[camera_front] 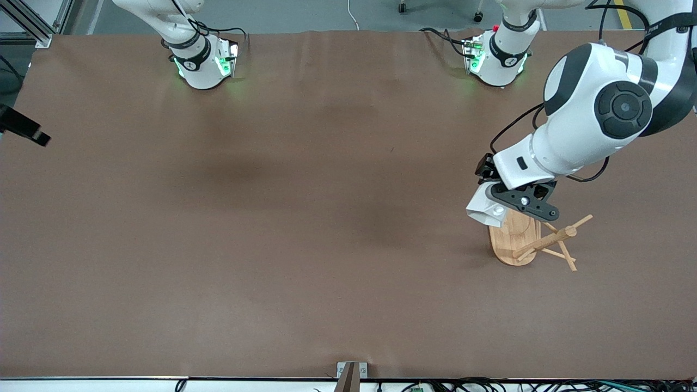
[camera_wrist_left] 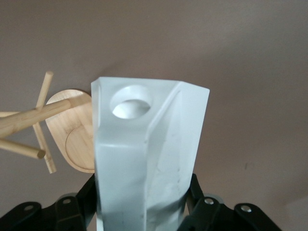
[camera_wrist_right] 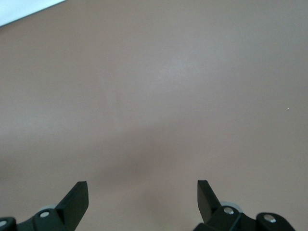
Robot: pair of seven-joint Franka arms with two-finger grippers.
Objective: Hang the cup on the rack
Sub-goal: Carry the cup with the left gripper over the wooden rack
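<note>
Gripping the cup (camera_front: 483, 209) over the rack (camera_front: 514, 239), left gripper (camera_front: 503, 204); right gripper (camera_wrist_right: 142, 197) waits, jaws spread.

We see white cup (camera_front: 484, 209), plain, no pattern, clamped in black left gripper (camera_front: 503, 204) over rack (camera_front: 517, 239). Rack light bamboo tan, faint grain on base. Table (camera_front: 272, 218) beneath rack matte brown, unpatterned. Left arm white with black joints. Right gripper (camera_wrist_right: 142, 197) fingers black over same brown.

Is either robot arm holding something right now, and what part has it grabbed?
The left gripper grips the white cup by its body, handle hole pointing away, over the rack. The right gripper holds nothing, jaws open.
</note>
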